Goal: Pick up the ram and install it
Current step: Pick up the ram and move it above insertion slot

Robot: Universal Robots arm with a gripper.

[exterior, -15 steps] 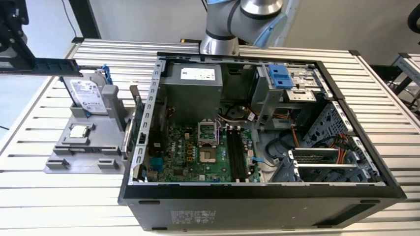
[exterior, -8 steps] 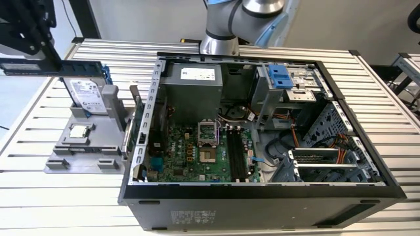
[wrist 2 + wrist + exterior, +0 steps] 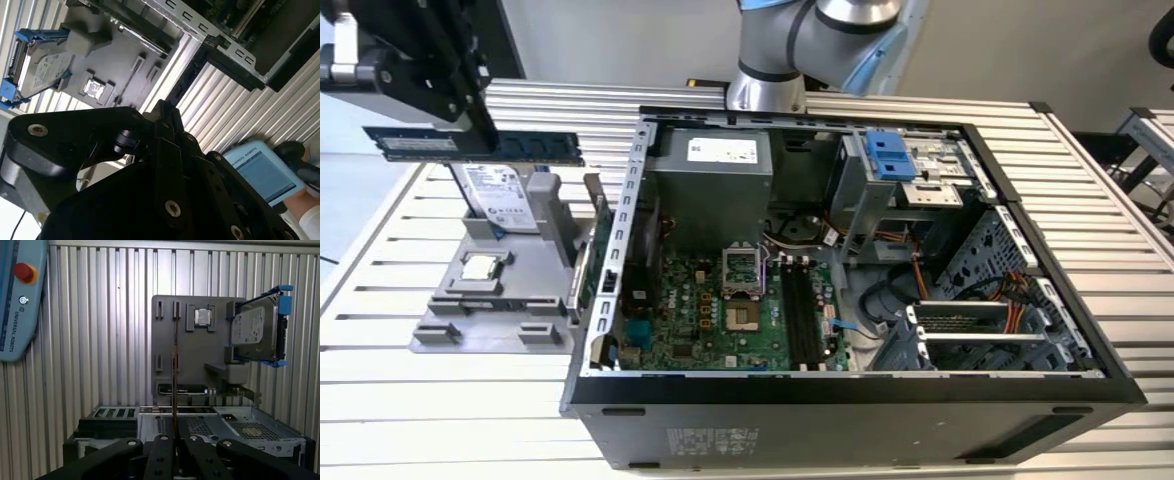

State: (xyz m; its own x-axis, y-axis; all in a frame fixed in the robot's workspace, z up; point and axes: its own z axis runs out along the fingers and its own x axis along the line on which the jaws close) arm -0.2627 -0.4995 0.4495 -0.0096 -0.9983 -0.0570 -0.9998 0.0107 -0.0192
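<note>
Your tray (image 3: 447, 300) lies on the bench (image 3: 400, 400), at the exterior view's left of the case (image 3: 854, 390), with the ram (image 3: 474, 146) above it.

Open air surrounds the ram (image 3: 534, 148) I grip, but the hard drive (image 3: 494, 188) stands just beneath. Toward the exterior view's right, the case wall (image 3: 632, 220) rises before the uncovered motherboard (image 3: 707, 300).

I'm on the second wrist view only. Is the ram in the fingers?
Observer: Yes. In the exterior view the gripper is shut on the ram and holds it over the grey fixture.
Operator: Is it straight in the grip?
Observer: It looks so. The first wrist view shows the ram edge-on, a thin line running out from between the fingers.
Operator: Are the slots free?
Observer: In the exterior view the memory slots on the motherboard look empty.
</note>
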